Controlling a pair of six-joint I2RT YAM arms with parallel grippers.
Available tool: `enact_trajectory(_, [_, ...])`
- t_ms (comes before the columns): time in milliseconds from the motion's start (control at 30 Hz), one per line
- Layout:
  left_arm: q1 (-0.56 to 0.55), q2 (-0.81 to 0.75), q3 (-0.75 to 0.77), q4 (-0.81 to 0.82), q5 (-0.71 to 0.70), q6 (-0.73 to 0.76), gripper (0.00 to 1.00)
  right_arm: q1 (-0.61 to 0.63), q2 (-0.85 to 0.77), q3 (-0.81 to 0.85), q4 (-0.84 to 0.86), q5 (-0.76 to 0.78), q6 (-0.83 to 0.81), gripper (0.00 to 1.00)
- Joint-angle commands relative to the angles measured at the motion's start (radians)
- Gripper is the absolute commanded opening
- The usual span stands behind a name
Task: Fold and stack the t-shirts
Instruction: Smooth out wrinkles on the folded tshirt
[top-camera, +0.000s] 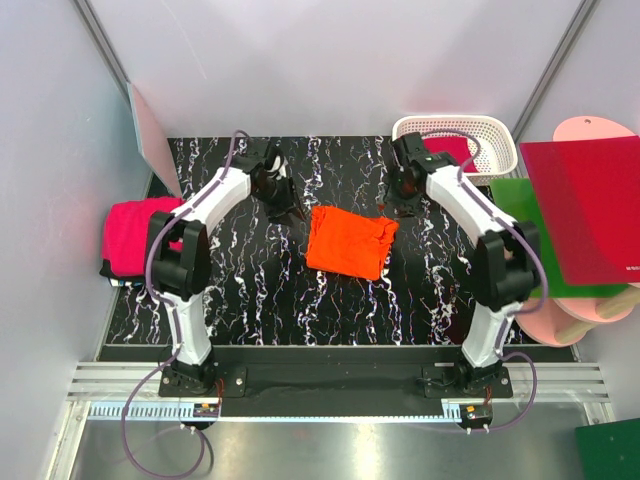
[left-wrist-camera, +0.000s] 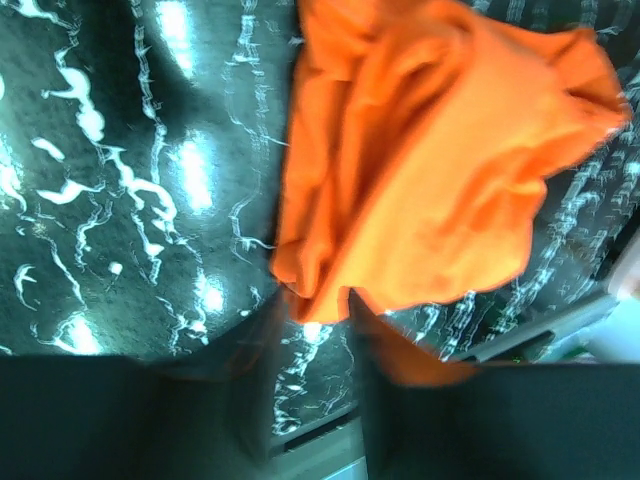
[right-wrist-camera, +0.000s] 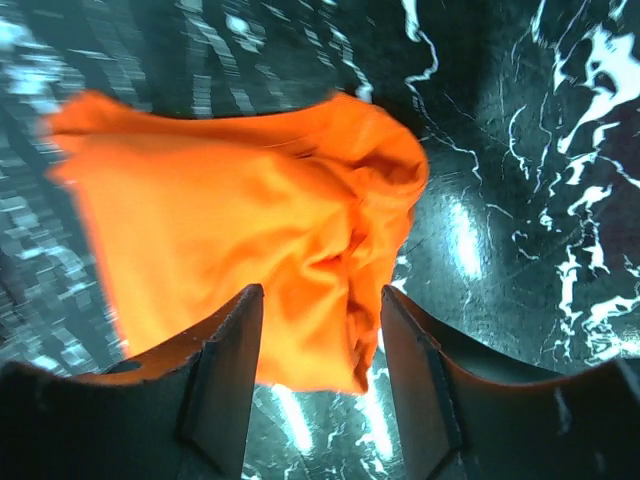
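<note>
Orange t-shirt (top-camera: 347, 240) lay bunched mid-counter (top-camera: 250, 300); left tool (top-camera: 289, 211) and right tool (right-wrist-camera: 320, 300) hovered beside it, both spread apart, gripping nothing.

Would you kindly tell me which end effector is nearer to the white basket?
Right. The right end effector hangs just off the near-left corner of the white basket; the left end effector is farther away, beyond the orange t-shirt.

top camera sits high behind the arms (top-camera: 185, 255), looking down over the whole table (top-camera: 260, 290). each wrist camera hangs close above it, facing down from opposite sides; all three share the orange shirt (top-camera: 345, 242).
</note>
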Motion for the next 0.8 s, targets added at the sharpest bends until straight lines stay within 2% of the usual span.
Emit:
enact_trajectory(0, [0.003, -0.07, 0.021, 0.039, 0.088, 0.006, 0.55, 0.012, -0.167, -0.072, 0.107, -0.024, -0.016, 0.57])
enact_trajectory(67, [0.0, -0.058, 0.029, 0.051, 0.134, 0.0, 0.64, 0.012, -0.178, -0.111, 0.14, -0.102, -0.021, 0.46])
enact_trajectory(100, [-0.005, -0.05, 0.039, 0.054, 0.145, -0.003, 0.62, 0.012, -0.18, -0.125, 0.179, -0.188, -0.019, 0.37])
enact_trajectory(133, [-0.009, -0.04, 0.043, 0.057, 0.174, -0.006, 0.54, 0.012, -0.174, -0.142, 0.206, -0.236, -0.012, 0.01])
enact_trajectory(167, [-0.014, -0.018, 0.05, 0.064, 0.188, -0.008, 0.23, 0.013, -0.163, -0.159, 0.219, -0.271, 0.002, 0.0])
enact_trajectory(200, [-0.026, -0.006, 0.052, 0.067, 0.196, -0.014, 0.06, 0.017, -0.13, -0.162, 0.225, -0.316, 0.005, 0.0])
enact_trajectory(233, [-0.032, 0.008, 0.052, 0.07, 0.217, -0.028, 0.0, 0.018, -0.106, -0.162, 0.23, -0.343, 0.008, 0.0])
enact_trajectory(367, [-0.072, 0.088, 0.052, 0.111, 0.271, -0.063, 0.0, 0.023, 0.009, -0.154, 0.222, -0.422, 0.022, 0.0])
enact_trajectory(567, [-0.1, 0.175, 0.037, 0.136, 0.32, -0.111, 0.0, 0.023, 0.13, -0.084, 0.142, -0.327, 0.01, 0.0])
enact_trajectory(667, [-0.095, 0.163, 0.012, 0.136, 0.302, -0.103, 0.0, 0.023, 0.182, -0.032, 0.099, -0.237, -0.009, 0.0])
enact_trajectory(767, [-0.075, 0.099, -0.005, 0.137, 0.256, -0.085, 0.03, 0.023, 0.196, 0.006, 0.105, -0.224, -0.024, 0.0])
